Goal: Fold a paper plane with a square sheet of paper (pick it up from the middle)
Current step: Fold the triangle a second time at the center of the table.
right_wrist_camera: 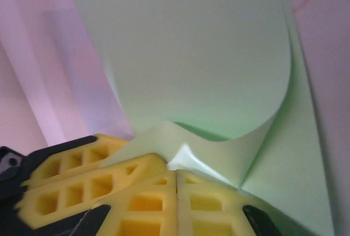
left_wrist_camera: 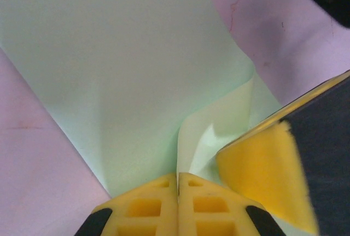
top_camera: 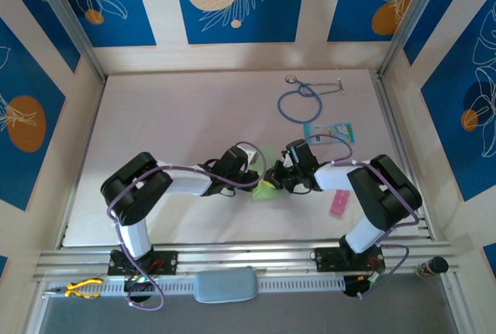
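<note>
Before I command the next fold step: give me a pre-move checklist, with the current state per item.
1. Grip of left claw on the square sheet of paper: ok, shut on a raised flap.
2. Grip of right claw on the same sheet: none, shut with no paper between its fingers.
3. Sheet flat on the table: not ok, one layer curls up and over beside the claws.
4. Edges lined up for the crease: cannot tell, the far edges are out of frame.
5. Gap between the two claws: cannot tell, their fingers sit very close side by side.
6. The pink strip and the card apart from the sheet: ok, both lie off to the right.
</note>
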You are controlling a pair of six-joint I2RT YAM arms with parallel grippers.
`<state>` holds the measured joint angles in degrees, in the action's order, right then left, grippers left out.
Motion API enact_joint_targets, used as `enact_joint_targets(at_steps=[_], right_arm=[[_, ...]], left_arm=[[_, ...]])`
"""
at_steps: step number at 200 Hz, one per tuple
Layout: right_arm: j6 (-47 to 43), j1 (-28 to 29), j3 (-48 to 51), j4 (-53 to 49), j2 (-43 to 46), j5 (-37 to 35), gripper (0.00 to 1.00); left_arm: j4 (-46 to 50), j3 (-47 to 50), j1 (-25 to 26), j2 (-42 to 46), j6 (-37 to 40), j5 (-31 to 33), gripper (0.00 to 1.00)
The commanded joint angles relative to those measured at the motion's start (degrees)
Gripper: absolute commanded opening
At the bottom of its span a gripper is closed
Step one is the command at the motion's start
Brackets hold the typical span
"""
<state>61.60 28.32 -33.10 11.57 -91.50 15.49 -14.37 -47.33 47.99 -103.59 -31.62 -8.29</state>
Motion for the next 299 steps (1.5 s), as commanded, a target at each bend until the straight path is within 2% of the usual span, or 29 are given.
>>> enact_joint_targets(at_steps=[1, 74, 125, 169, 231, 255, 299], right_arm=[[-2.2, -1.3, -1.4, -2.5, 2.0, 2.0, 0.0], [-4.1, -4.0, 1.0, -3.3, -2.4, -0.6, 0.0], [-4.3, -5.1, -0.7, -5.7, 1.8, 0.7, 0.0], [-7.6, -5.5, -5.0, -9.3, 0.6, -1.6, 0.0], [-5.6, -6.0, -1.4, -6.5, -4.9, -5.9, 0.0], [-5.5, -6.6, -1.8, -6.9, -3.9, -5.5, 0.0], [-5.2, -8.3, -4.6, -11.2, -2.4, -10.0, 0.0]], left_arm=[[4.9, 1.0, -0.9, 0.0, 0.4, 1.6, 0.0], [5.9, 0.5, -1.1, 0.0, 1.0, 1.5, 0.0], [5.9, 0.6, -1.2, 0.1, 1.1, 1.4, 0.0], [5.9, 0.7, -1.3, 0.3, 1.0, 1.4, 0.0], [6.1, 1.1, -1.3, 0.9, 1.0, 1.5, 0.0], [6.2, 1.3, -1.3, 1.0, 1.2, 1.7, 0.0], [6.1, 1.1, -1.3, 0.8, 1.1, 1.6, 0.0]])
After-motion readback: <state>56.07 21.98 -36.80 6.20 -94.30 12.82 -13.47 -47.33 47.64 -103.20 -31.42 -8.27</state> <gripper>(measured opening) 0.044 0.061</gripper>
